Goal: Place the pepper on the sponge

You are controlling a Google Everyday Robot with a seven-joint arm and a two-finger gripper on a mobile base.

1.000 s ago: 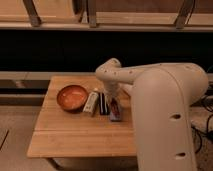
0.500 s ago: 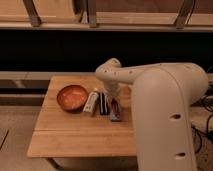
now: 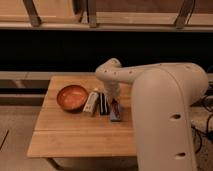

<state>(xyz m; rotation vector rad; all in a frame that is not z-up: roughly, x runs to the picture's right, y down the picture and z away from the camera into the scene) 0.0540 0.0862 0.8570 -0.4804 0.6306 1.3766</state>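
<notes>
The blue-grey sponge lies on the wooden table, just right of a dark striped block. A small dark red pepper shows at the sponge's far end, on or just above it, directly under my gripper. The gripper hangs from the white arm, which curves in from the right and reaches down over the sponge. Whether the pepper is still held cannot be made out.
A round orange-brown bowl sits left of centre. A white-beige carton and the dark striped block lie between the bowl and the sponge. My large white body covers the table's right side. Dark shelving runs behind.
</notes>
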